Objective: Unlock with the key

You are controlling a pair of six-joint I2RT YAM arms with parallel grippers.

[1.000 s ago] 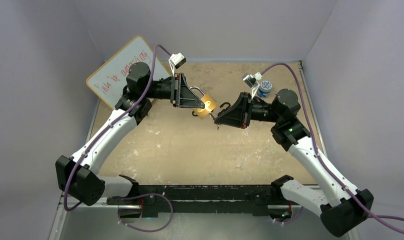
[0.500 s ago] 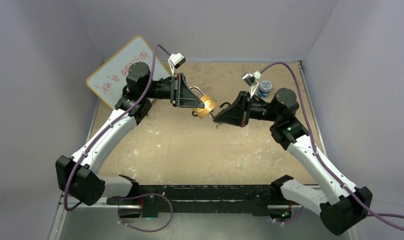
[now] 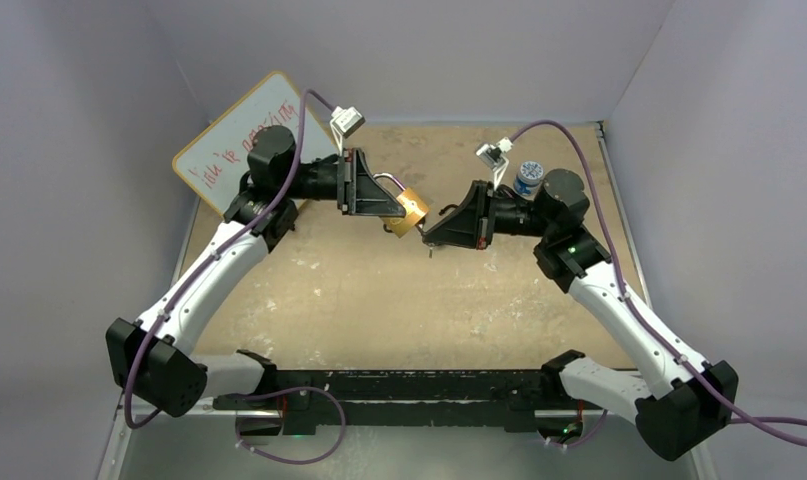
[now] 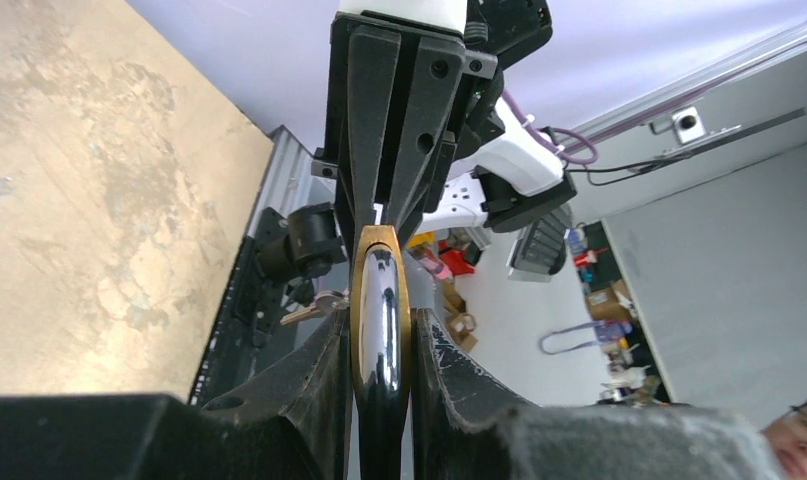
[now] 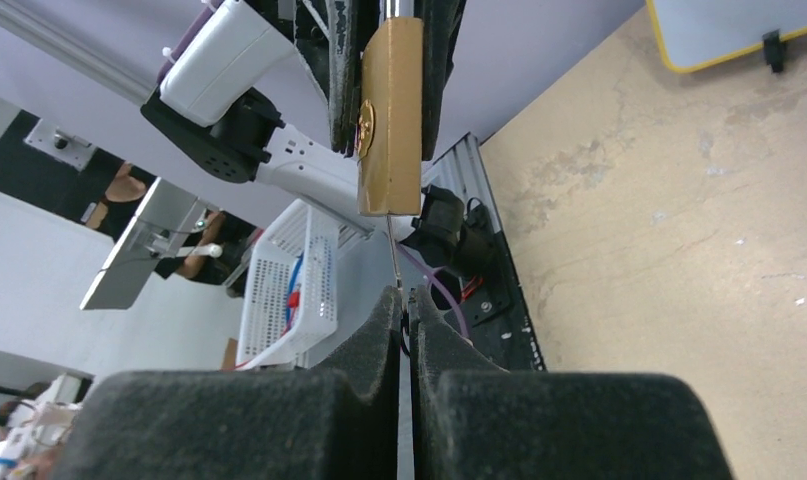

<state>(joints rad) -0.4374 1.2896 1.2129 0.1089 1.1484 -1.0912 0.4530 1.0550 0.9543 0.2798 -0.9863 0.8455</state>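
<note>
Overhead; opposed wrist close-ups on padlock [image 5: 390, 120]

Very little writing, none of it legible

The only lettering is a line of red handwriting [image 3: 247, 148] across the whiteboard [image 3: 269, 108], which sits behind the left gripper [image 3: 399, 205], well back from its fingers; the strokes are too small to make out as words. The brass padlock [image 5: 391, 120] clamped in that gripper bears a round stamped mark [image 5: 365, 128] on its side face, seen almost edge-on from the right wrist and unreadable. The key [image 5: 391, 255] pinched in the right gripper [image 5: 406, 298] shows only its thin edge. Behind the right gripper's wrist stands a small blue-and-white pot [image 3: 528, 177], its print a blur
</note>
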